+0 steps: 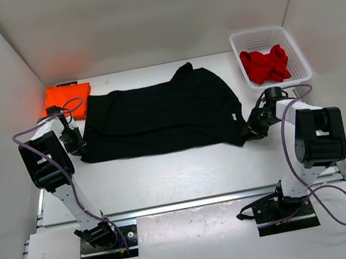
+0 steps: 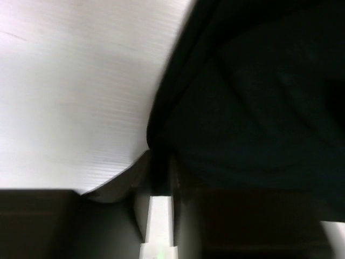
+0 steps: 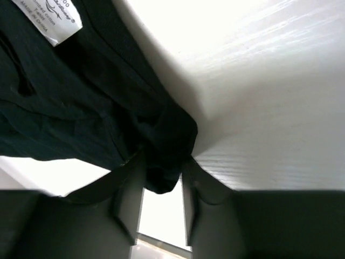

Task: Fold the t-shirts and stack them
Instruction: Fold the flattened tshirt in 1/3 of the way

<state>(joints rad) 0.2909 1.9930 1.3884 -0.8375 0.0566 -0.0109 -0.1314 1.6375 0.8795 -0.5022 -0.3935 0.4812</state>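
Observation:
A black t-shirt (image 1: 157, 115) lies spread flat across the middle of the white table (image 1: 168, 177). My left gripper (image 1: 75, 144) is at its left edge; in the left wrist view the left gripper (image 2: 160, 164) is shut on a fold of the black t-shirt (image 2: 253, 97). My right gripper (image 1: 252, 130) is at the shirt's near right corner, and the right wrist view shows the right gripper (image 3: 163, 168) shut on a bunched corner of the black t-shirt (image 3: 81, 102). An orange t-shirt (image 1: 67, 94) lies folded at the far left. A red t-shirt (image 1: 265, 65) is crumpled in the basket.
The white mesh basket (image 1: 264, 37) stands at the far right, just behind my right arm. White walls close in the table on the left, right and back. A white care label (image 3: 51, 19) shows on the black cloth near the right gripper.

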